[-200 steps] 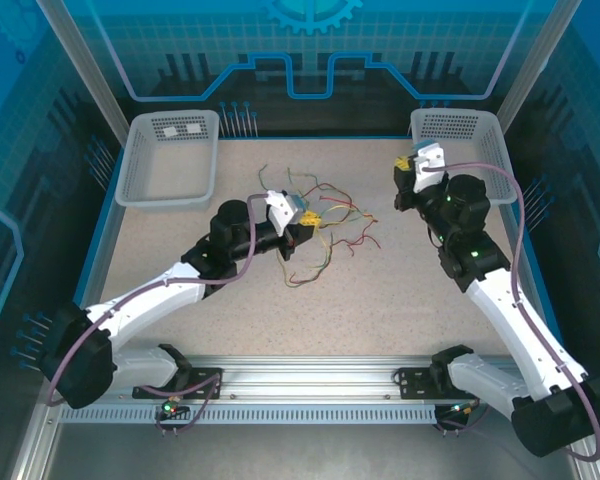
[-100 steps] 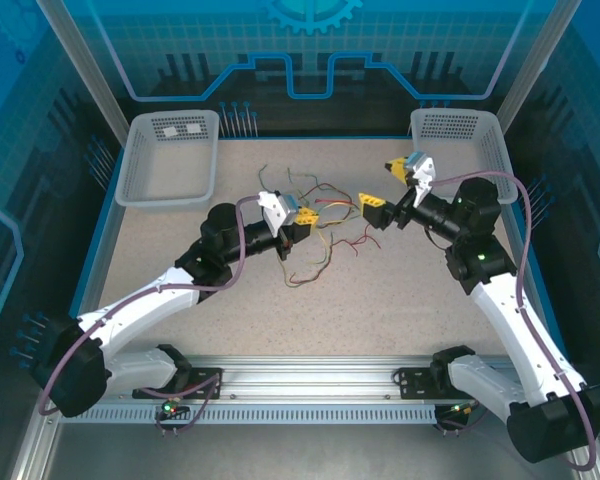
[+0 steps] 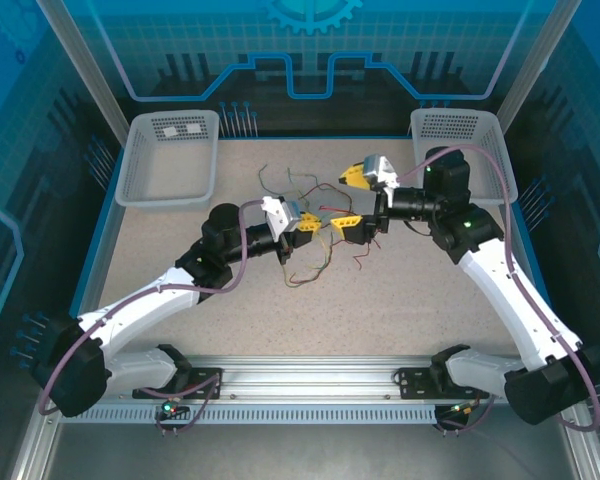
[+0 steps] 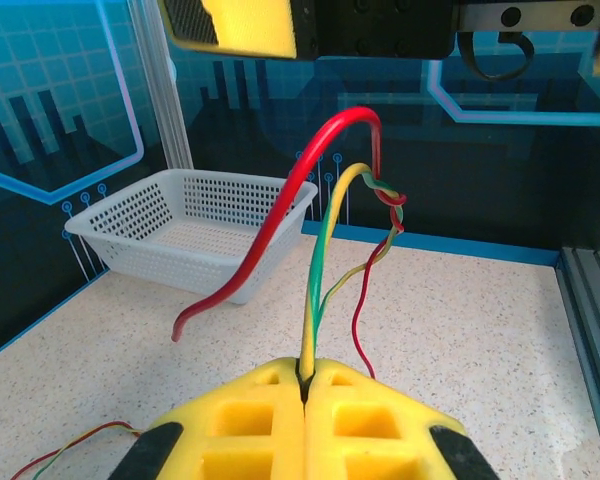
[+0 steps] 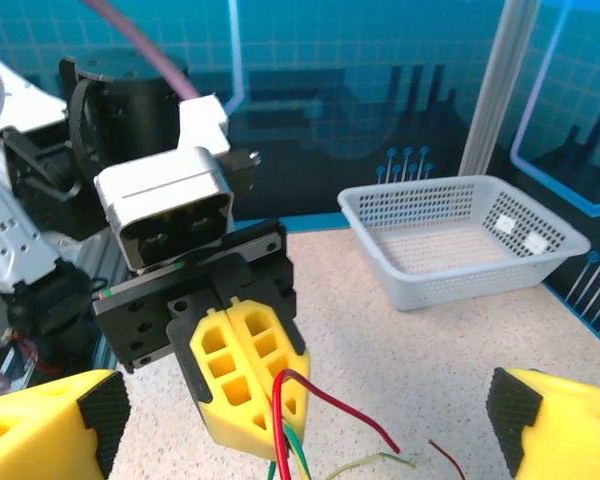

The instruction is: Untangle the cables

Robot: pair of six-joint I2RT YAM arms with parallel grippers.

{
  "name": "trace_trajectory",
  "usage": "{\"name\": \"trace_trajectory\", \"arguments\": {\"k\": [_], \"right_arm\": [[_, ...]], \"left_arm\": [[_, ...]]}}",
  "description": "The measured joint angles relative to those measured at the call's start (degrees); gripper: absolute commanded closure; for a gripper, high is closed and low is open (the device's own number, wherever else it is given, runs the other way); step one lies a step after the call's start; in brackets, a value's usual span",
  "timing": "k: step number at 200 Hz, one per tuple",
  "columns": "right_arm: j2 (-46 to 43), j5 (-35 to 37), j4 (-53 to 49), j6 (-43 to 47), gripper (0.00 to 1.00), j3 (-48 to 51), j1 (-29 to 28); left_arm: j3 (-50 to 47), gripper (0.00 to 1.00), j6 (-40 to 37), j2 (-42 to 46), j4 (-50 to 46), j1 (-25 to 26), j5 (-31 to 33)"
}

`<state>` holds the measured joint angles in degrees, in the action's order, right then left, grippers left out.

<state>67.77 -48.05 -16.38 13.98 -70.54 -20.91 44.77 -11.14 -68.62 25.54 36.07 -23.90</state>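
Top external, far left: a white mesh left basket [image 3: 168, 200] sits at the far-left corner of the speckled table [image 3: 330, 320].
Left arm [image 3: 160, 295]: it reaches from the near-left base toward the middle of the table, with its wrist pointing right.
Left gripper [image 3: 306, 226]: it is clenched on the cables [image 4: 321, 255]. In the left wrist view its yellow fingers [image 4: 250, 425] meet flat, and a yellow-green strand is pinched in the seam and rises from it.
Cables, place: they form a loose tangle at mid-table, around and just right of the left gripper. Part of it is lifted into the air, and thin loose ends trail on the table both nearer and farther than the grippers.
Red cable [image 4: 280, 215]: it arches high in the left wrist view and twists with green and yellow strands at the top. Its free end hangs to the left, off the table.
Right gripper [image 3: 349, 198]: it is released, with yellow fingers spread wide, one far and one near. It faces the left gripper, which appears between its fingers in the right wrist view. I cannot tell whether either finger touches a wire.
Right arm [image 3: 490, 270]: it comes in from the near-right base and bends left.
Right basket [image 3: 458, 115]: it stands at the far-right corner, beyond the right arm.
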Motion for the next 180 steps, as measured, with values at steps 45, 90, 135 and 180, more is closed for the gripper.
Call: {"name": "trace_trajectory", "arguments": {"k": [45,90,135,180], "right_arm": [[3.6,1.3,-6.1,3.8,0.15,-2.9,-1.0],[5.6,3.1,-8.7,5.3,0.69,-3.9,-1.3],[6.1,3.3,-8.4,4.3,1.0,-4.2,-1.3],[6.1,12.9,-6.2,-0.1,1.0,-4.2,-1.2]], "left_arm": [[0.0,1.0,-0.7,0.0,0.0,0.1,0.0],[0.0,1.0,-1.0,0.0,0.0,0.1,0.0],[-0.1,1.0,-1.1,0.0,0.0,0.1,0.1],[-1.8,1.0,-1.0,0.0,1.1,0.2,2.3]]}}
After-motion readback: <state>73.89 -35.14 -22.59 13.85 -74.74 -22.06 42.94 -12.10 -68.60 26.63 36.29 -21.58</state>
